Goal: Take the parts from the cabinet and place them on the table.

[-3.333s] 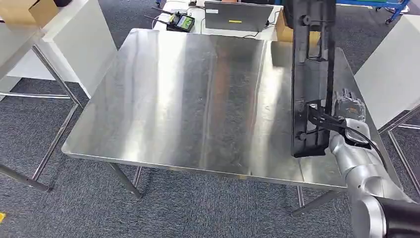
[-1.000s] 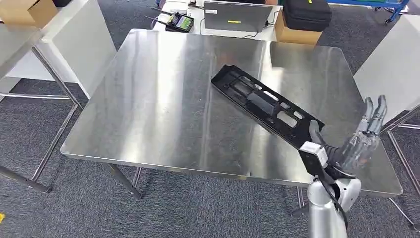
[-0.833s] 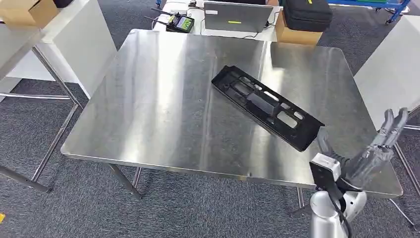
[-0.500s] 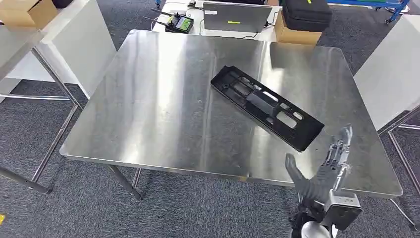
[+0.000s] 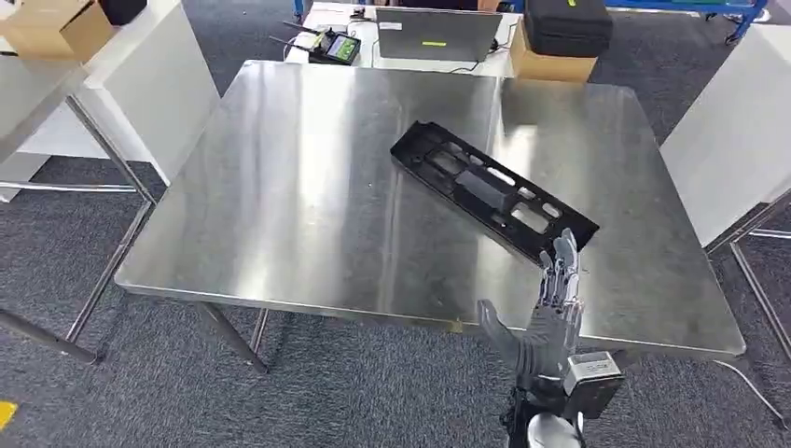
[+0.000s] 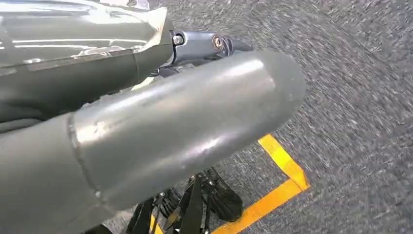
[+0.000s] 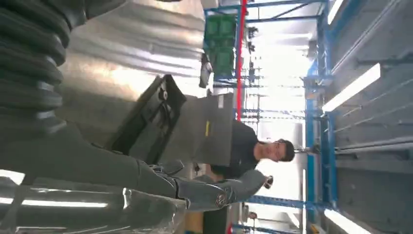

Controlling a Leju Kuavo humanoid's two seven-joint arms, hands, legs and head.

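Head view: at the far left a cardboard box sits on a white side table, apart from the steel worktop. Beyond the worktop's far edge lie a small handset with a green screen, a grey laptop, and a black case resting on a second cardboard box. On the worktop, right of its middle, a long black plastic part lies flat and slanted, one end pointing toward the far left corner and the other toward the near right corner. Nothing touches it. Just past its nearer end, over the worktop's near edge, the right robot hand stands upright with fingers spread and the thumb out to the side, holding nothing. A white panel stands to the right of the worktop. In the right wrist view the same black part lies on the shiny worktop, and a person in a dark shirt stands beyond it. In the left wrist view the left robot hand hangs over grey carpet with a yellow floor line; whether its fingers are spread or curled cannot be told.
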